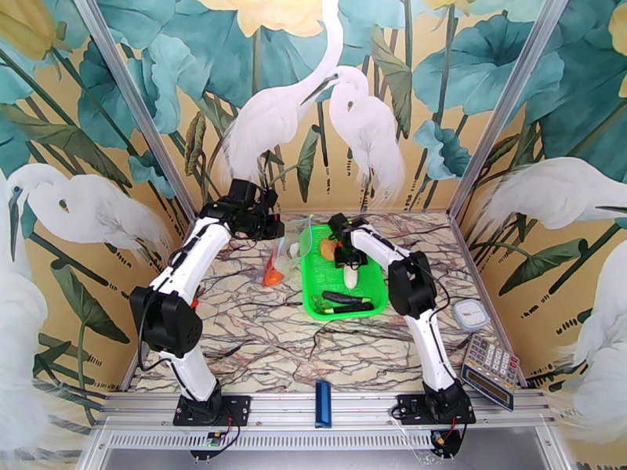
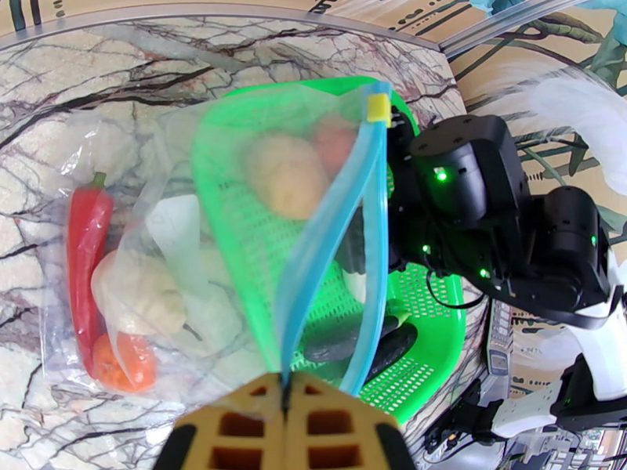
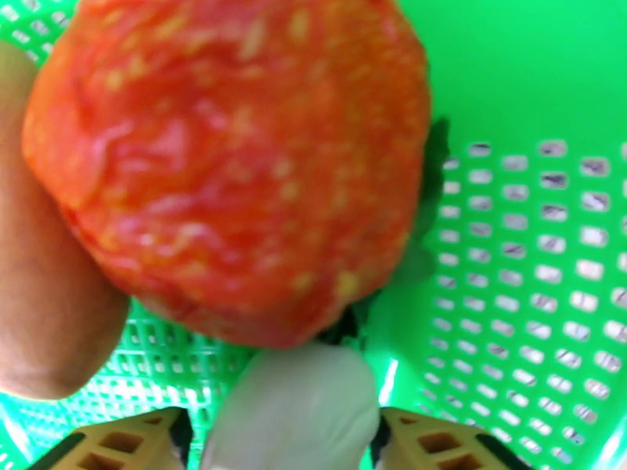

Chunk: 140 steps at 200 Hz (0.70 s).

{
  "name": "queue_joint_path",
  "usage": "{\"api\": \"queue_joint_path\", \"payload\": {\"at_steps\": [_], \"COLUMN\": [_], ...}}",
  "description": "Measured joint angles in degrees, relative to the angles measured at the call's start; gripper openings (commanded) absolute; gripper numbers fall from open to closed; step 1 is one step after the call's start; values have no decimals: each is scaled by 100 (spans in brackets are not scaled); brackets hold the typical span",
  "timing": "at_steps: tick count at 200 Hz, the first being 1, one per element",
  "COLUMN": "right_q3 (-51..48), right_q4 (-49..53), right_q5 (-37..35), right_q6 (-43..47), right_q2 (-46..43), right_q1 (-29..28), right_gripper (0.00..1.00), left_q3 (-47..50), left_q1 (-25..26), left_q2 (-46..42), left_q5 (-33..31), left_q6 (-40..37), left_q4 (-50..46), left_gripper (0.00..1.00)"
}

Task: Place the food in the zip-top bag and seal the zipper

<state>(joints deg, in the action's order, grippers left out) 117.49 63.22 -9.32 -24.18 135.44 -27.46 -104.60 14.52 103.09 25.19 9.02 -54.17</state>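
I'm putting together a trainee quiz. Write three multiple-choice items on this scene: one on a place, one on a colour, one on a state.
1. The red chili lies: A on top of the zip-top bag; B inside it; C well away from it.
2. The small tab on the zipper is: A red; B black; C yellow.
3. The left gripper is: A wide open; B half open; C shut on the zipper.
Answers: 1 B, clear plastic covers it; 2 C, a yellow piece caps the blue strip; 3 C, it is closed tight on the strip.
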Motion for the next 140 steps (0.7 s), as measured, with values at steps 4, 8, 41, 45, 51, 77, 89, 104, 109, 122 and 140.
{"api": "queue_joint_path", "payload": {"at_steps": [4,8,41,45,51,77,89,104,109,122,140], "right_q3": [0,0,-2,-17,-66,-588,-938,-1292,-1392,-1576,-1694], "right_q4": [-2,-7,-4,-20,-52,-313,-431,-562,-614,-761,-1008], "right_q5": [20,44,212,225,258,514,669,828,885,984,1093], "right_q6": [4,-2,-61,-74,-81,-181,-273,-385,-424,-525,-667], "right_q2": [0,0,0,-4,-31,-363,-621,-975,-1102,-1473,-2057], "right_q1": [0,0,22,22,26,94,129,162,160,179,184], "right_gripper": [58,56,39,37,35,32,32,32,32,33,33], "left_q3": [0,0,0,0,0,0,0,-2,-2,-20,-118], "left_q1": [0,0,0,0,0,0,0,0,0,0,0], "left_q2": [0,0,0,0,0,0,0,2,4,26,125], "left_q5": [0,0,0,0,0,0,0,0,0,2,4], "left_q6": [0,0,0,0,0,20,26,39,39,39,42], "left_q4": [0,0,0,0,2,4,13,20,20,17,24], "left_gripper": [0,0,0,0,0,0,0,0,0,0,0]}}
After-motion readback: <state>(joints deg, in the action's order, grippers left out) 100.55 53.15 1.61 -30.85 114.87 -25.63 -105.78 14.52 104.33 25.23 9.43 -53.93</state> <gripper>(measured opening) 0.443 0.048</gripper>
